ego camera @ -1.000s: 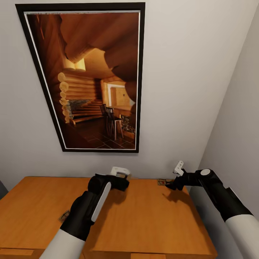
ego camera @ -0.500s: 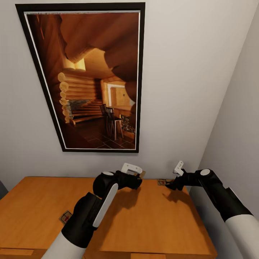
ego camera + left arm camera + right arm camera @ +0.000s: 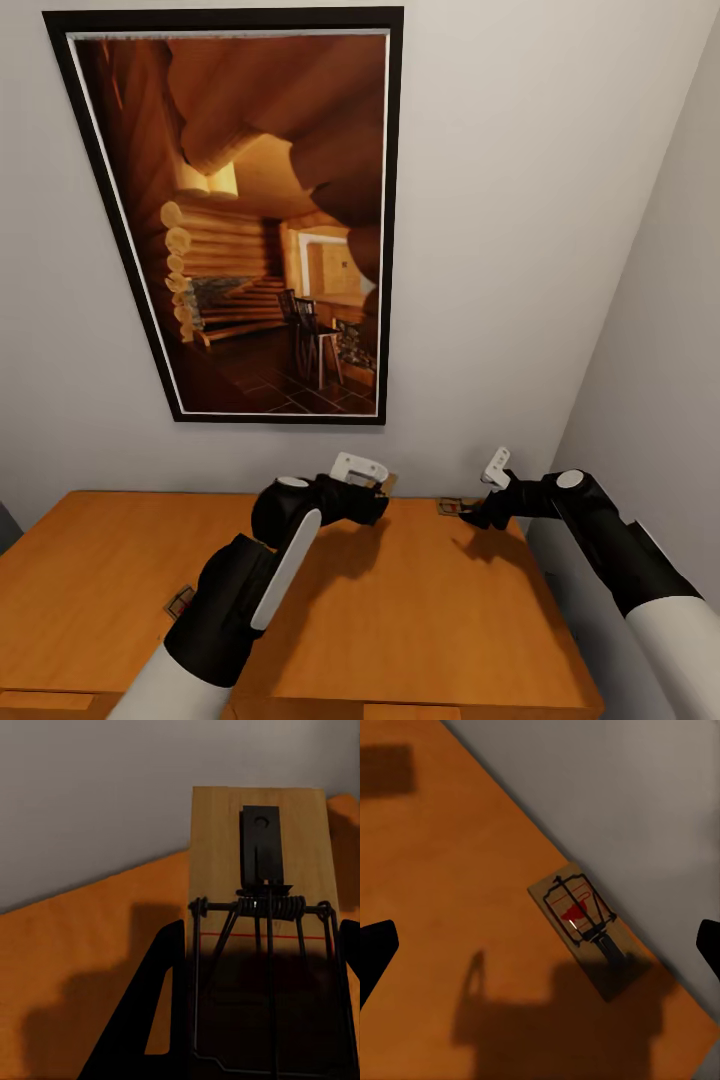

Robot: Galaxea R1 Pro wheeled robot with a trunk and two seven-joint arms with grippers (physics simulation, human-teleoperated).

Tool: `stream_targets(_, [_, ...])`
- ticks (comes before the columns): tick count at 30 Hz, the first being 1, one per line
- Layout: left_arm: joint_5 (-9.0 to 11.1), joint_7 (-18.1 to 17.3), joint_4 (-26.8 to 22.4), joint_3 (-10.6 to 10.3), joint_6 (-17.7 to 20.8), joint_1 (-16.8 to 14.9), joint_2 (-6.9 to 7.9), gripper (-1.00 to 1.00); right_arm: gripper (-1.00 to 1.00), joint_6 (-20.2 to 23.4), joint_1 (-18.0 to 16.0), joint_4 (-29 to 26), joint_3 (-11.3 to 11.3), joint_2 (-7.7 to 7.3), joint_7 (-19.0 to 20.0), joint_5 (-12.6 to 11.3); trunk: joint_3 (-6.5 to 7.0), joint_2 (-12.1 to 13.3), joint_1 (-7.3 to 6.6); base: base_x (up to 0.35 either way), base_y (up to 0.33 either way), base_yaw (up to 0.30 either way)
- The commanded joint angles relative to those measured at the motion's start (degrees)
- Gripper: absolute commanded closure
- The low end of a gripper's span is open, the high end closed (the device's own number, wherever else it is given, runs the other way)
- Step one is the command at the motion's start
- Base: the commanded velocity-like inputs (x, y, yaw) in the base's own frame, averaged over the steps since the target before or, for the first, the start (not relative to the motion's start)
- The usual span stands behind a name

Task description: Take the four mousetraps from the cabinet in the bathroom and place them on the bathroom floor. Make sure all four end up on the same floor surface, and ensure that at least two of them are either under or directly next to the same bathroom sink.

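- The left tool (image 3: pixel 378 492) hangs over the back of the cabinet (image 3: pixel 420 620), close to the white wall (image 3: pixel 500 250), and it grips a mousetrap (image 3: pixel 259 915) between its two dark fingers (image 3: pixel 154 1020).
- In the left wrist view that mousetrap is a pale wooden board with a black plate, a coiled spring and a wire bar; it sticks out ahead of the fingers, held clear of the orange-brown top below it.
- In the head view only a small wooden corner of the held mousetrap shows past the left tool, near the wall.
- The right tool (image 3: pixel 470 518) hovers low at the cabinet's far right corner, with its jaws spread wide and nothing between them; in the right wrist view its black fingertips (image 3: pixel 376 949) sit at the two opposite edges.
- A second mousetrap (image 3: pixel 587 930) lies flat on the cabinet top, right against the wall, between the spread right fingertips and under them. It shows a red mark and dark wire parts.
- In the head view this second mousetrap shows just beside the right tool's tip.
- A third mousetrap (image 3: pixel 180 602) lies flat near the cabinet's front left, partly hidden by the left arm (image 3: pixel 240 590).
- A large framed picture (image 3: pixel 270 220) of a log-cabin interior hangs on the wall above the cabinet.
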Motion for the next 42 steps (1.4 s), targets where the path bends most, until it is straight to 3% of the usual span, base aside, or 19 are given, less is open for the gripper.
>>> stream_targets(1, [1.18,0.46,0.00,-0.04,0.24,-0.06,0.53,1.00,-1.00,0.32,-0.06,-0.09,0.09,-0.04,0.21,0.28,-0.14,-0.14,0.04,0.000,0.000,0.000])
stream_targets(7, [5.70,0.49,0.02,-0.10,0.05,-0.06,2.54,1.00,-1.00,0.27,-0.06,-0.08,0.07,-0.04,0.21,0.63,-0.14,-0.14,0.04,0.000,0.000,0.000])
stream_targets(11, [6.85,0.49,0.05,-0.13,-0.08,-0.06,3.17,1.00,-1.00,0.26,-0.06,-0.08,0.09,-0.04,0.20,0.75,-0.14,-0.14,0.04,0.000,0.000,0.000])
stream_targets(37, [6.83,0.90,0.05,-0.14,-0.53,-0.06,3.33,1.00,-1.00,0.25,-0.06,-0.08,0.07,-0.04,0.20,0.79,-0.14,-0.14,0.04,0.000,0.000,0.000])
stream_targets(42, [6.88,0.93,0.13,-0.98,-0.63,-0.06,3.27,1.00,-1.00,0.25,-0.06,-0.08,0.07,-0.04,0.20,0.79,-0.14,-0.14,0.04,0.000,0.000,0.000])
